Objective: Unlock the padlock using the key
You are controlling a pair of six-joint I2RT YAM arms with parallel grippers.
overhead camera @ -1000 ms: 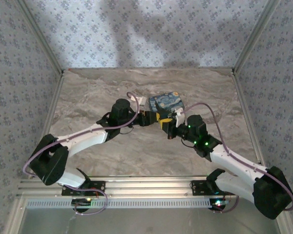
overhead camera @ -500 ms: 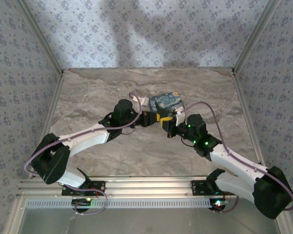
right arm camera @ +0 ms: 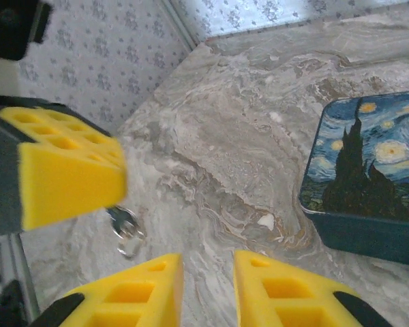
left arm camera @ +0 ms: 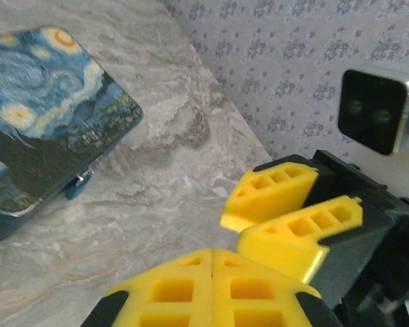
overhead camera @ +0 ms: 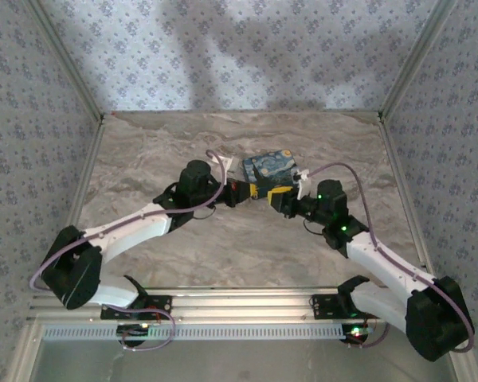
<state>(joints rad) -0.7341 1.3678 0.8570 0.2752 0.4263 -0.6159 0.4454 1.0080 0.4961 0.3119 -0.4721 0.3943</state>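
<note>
Beside the box [overhead camera: 271,167], 6 o'clock: handover.
My left tool [left arm camera: 212,257] now clamps the key [right arm camera: 126,228]; my right tool [right arm camera: 208,269] just parted, empty.

no text, label, brand mark, number or sign can be read in any view. the lid of the blue box [left arm camera: 48,116] bears a swirly night-sky painting, and no lettering can be made out on it.
</note>
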